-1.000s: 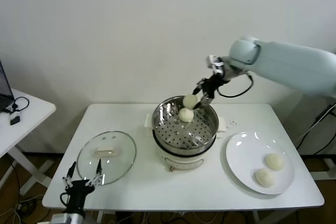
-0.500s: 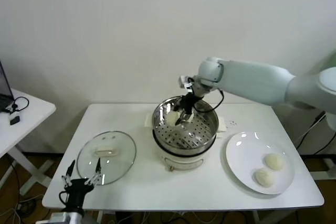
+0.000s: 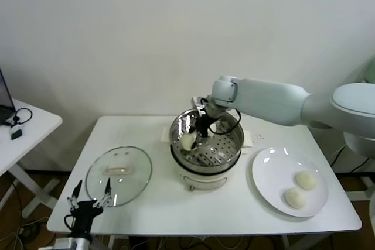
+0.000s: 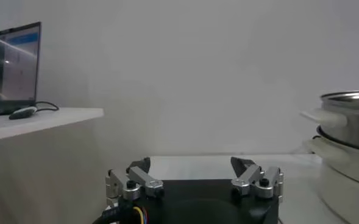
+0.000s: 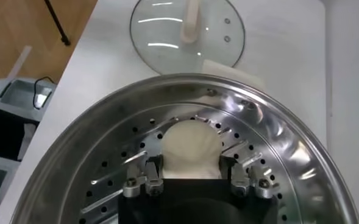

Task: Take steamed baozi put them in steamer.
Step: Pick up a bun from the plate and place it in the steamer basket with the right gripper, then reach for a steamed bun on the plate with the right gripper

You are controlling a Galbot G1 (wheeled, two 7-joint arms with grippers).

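Release step: right pincer (image 5: 194, 182), fingers just parting around a baozi (image 5: 191, 149) in the steamer (image 3: 231, 144); next, withdraw upward; left pincer (image 4: 194, 179) idles apart.

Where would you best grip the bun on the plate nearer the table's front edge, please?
Grip the front bun across its widest part, coming straight down from above. It is a low, smooth dome lying on the flat plate, with a small gap to the other bun, so probably place the fingers on its free sides.
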